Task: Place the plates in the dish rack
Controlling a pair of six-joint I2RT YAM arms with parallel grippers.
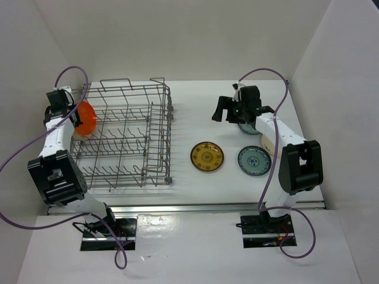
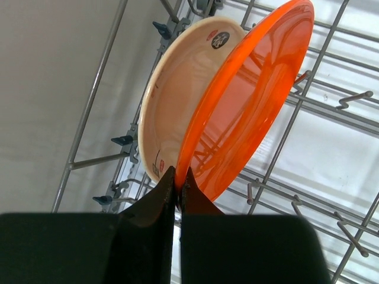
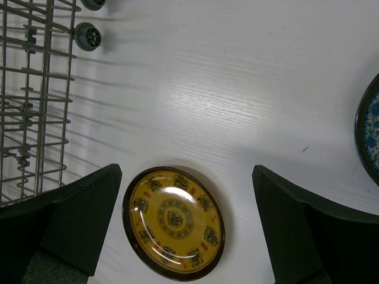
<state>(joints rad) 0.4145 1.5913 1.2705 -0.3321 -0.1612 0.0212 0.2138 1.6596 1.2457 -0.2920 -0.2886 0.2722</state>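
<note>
My left gripper (image 2: 179, 177) is shut on the lower rim of the bright orange plate (image 2: 249, 100), holding it on edge at the left end of the dish rack (image 1: 124, 136). The cream plate (image 2: 172, 100) stands on edge right behind it, among the rack wires. In the top view the orange plate (image 1: 87, 117) sits at the rack's left wall beside my left gripper (image 1: 74, 115). My right gripper (image 3: 186, 177) is open, hovering above the table beyond the brown and yellow plate (image 3: 174, 222). A teal plate (image 1: 254, 160) lies flat to the right of that plate (image 1: 206, 156).
A second teal plate (image 1: 247, 128) lies partly hidden beneath my right arm (image 1: 224, 110). The rack's tall grid side (image 3: 35, 100) and its wheels stand left of the right gripper. White walls close in the table on three sides.
</note>
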